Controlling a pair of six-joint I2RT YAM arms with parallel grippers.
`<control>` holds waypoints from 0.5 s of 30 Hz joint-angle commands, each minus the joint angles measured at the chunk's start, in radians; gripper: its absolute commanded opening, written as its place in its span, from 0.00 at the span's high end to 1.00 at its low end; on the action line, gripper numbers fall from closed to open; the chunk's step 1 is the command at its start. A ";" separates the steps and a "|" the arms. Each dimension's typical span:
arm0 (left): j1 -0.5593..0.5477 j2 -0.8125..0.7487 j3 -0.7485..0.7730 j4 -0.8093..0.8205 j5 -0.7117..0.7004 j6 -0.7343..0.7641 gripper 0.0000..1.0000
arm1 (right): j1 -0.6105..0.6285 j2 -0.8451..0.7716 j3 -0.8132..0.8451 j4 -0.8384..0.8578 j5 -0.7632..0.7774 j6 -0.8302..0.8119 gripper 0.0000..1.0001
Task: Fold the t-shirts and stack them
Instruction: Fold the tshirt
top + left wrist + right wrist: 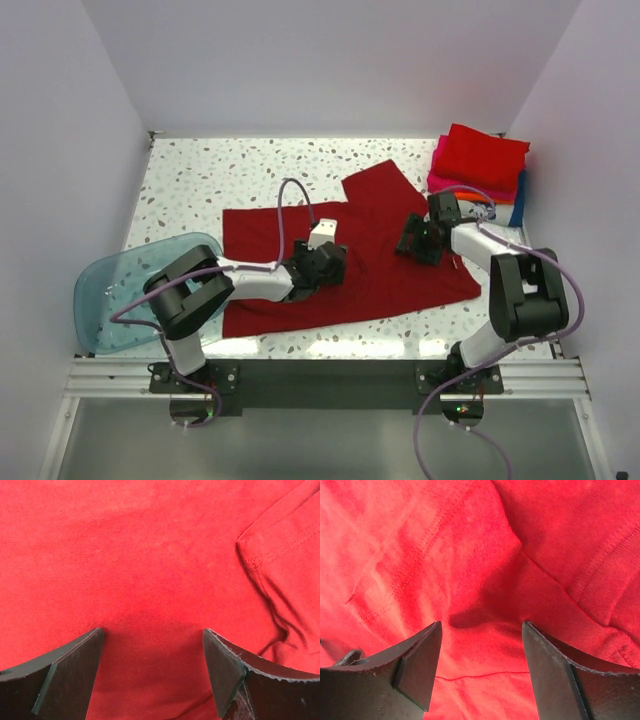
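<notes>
Left claw and right claw both gape wide, gripping nothing, over dark red t-shirt spread on desk.

Dark red shirt: we see it spread open, lightly wrinkled, mid-table.
Folded stack: we see bright red on top, magenta and orange beneath, far-right corner.

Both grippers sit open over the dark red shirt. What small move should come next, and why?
The left gripper and right gripper stand open over the dark red t-shirt, which lies spread out, nothing pinched yet. Probably keep both open, pressed on the cloth, and slide the shirt to position it.
</notes>
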 commanded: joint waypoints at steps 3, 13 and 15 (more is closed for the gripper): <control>-0.116 0.000 -0.052 0.042 0.008 -0.063 0.15 | -0.001 -0.108 -0.199 -0.185 0.109 0.108 0.25; -0.265 -0.049 -0.131 -0.035 -0.053 -0.225 0.14 | -0.002 -0.391 -0.272 -0.357 0.191 0.157 0.16; -0.271 -0.069 -0.121 -0.075 -0.064 -0.242 0.14 | -0.001 -0.441 -0.256 -0.411 0.209 0.145 0.16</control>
